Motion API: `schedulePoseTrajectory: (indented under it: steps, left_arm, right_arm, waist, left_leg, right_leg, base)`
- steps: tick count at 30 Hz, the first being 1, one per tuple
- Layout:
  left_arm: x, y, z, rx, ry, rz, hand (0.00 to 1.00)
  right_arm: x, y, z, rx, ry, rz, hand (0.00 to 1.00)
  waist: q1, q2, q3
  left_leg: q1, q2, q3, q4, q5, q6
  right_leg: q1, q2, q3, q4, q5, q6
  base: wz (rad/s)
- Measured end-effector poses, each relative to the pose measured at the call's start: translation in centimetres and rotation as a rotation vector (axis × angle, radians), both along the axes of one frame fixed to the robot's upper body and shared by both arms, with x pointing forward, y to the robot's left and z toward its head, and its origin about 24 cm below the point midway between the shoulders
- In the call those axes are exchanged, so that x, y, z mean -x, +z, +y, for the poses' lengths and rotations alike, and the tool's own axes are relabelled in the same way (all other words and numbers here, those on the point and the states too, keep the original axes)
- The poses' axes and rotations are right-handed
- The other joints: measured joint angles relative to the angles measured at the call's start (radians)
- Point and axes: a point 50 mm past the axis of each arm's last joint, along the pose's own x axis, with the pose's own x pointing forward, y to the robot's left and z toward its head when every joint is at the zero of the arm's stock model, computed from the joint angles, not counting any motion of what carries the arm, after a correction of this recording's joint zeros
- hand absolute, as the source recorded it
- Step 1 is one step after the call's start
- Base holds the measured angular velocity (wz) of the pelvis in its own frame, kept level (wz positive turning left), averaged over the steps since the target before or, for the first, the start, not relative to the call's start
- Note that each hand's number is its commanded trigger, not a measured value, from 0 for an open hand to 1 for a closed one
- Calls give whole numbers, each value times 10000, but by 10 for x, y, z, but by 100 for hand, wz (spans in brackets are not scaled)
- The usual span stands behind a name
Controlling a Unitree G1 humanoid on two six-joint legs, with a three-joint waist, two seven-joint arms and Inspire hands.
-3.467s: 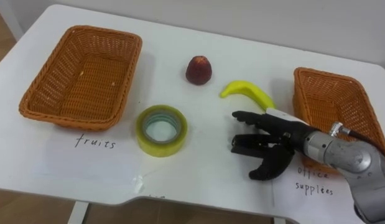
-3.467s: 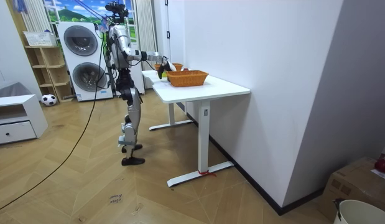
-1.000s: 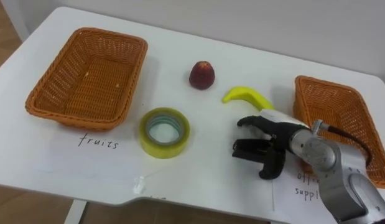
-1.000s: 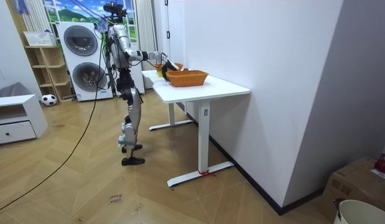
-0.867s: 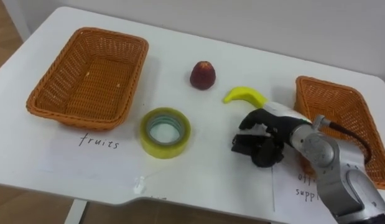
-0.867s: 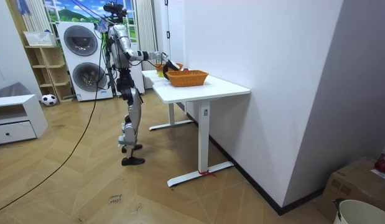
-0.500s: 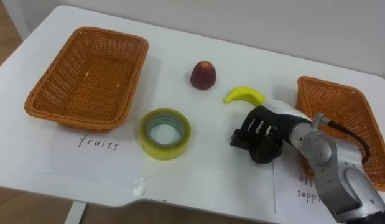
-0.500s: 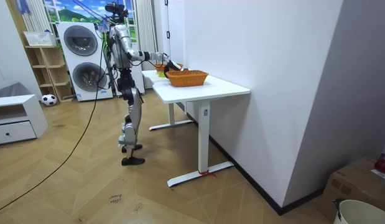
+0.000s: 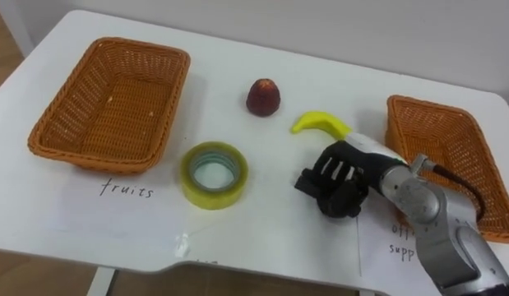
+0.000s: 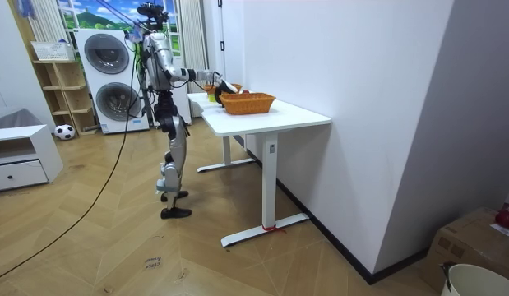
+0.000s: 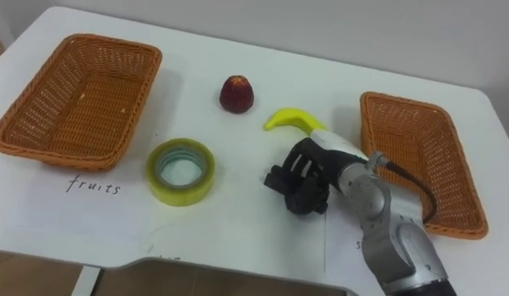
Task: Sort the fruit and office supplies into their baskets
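- Firstly, the white table [image 9: 238, 49] carries everything, and in the room view the robot stands at its long side with one arm reached over the top.
- Next, the left basket [image 9: 106, 99] is empty. A handwritten word for fruit is on the paper [image 9: 90, 205] in front of it.
- The right basket [image 9: 439, 140] is also empty and, by my judgement, it is the one for office things.
- The right hand [image 9: 344, 177] is low over the table between the tape roll and the right basket, its fingers curled round a small black thing [image 9: 306, 182]. What this thing is, I cannot tell. It looks stiff and light, so this wrapped hold should be enough.
- The tape roll [image 9: 213, 199] lies flat near the left basket. It is hard and light, and I think it is best pinched across its ring, one side through the hole.
- The banana [image 9: 318, 122] lies just behind the hand. It is soft and bruises easily, so take it gently at the middle.
- The red fruit [image 9: 263, 97] stands apart, further back. It is small and round, may roll away, and wants a loose hold from above.
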Motion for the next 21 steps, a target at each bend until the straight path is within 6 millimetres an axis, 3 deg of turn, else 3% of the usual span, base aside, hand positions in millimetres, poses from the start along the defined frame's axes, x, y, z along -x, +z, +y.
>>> schedulePoseTrajectory:
  steps: [2, 5, 9, 21]
  left_arm:
    - [0, 0, 0, 91, -22, -46, 0]
    - [4, 0, -1, 151, -27, -102, 0]
    - [7, -1, 0, 147, 26, -166, 0]
    - [16, -1, 2, 269, 626, -324, 0]
  right_arm:
    - [-1, 6, 2, -289, 127, -205, 100]
    - [-1, 21, 5, -908, 394, -804, 100]
    - [-1, 39, 6, -1136, 657, -1642, 100]
    - [-3, 92, -21, -1816, -73, -4605, 100]
  waist:
    - [-187, -16, -11]
    - [-338, 57, 37]
    - [-413, 63, 31]
    - [-438, 18, -14]
  left_leg:
    - [-41, -17, -18, 6, 4, 7]
    - [-14, -19, -9, 12, 4, 7]
    - [21, -12, -26, 16, 6, 6]
    - [51, -27, 2, 17, 6, 6]
  right_leg:
    - [-12, -12, 5, -3, 0, 0]
    - [-12, -15, -6, -8, 0, 0]
    - [2, -15, -2, -15, 0, 0]
    - [13, -22, 162, -16, 0, 0]
  base:
    - [6]
    - [0]
    - [0]
    - [-1]
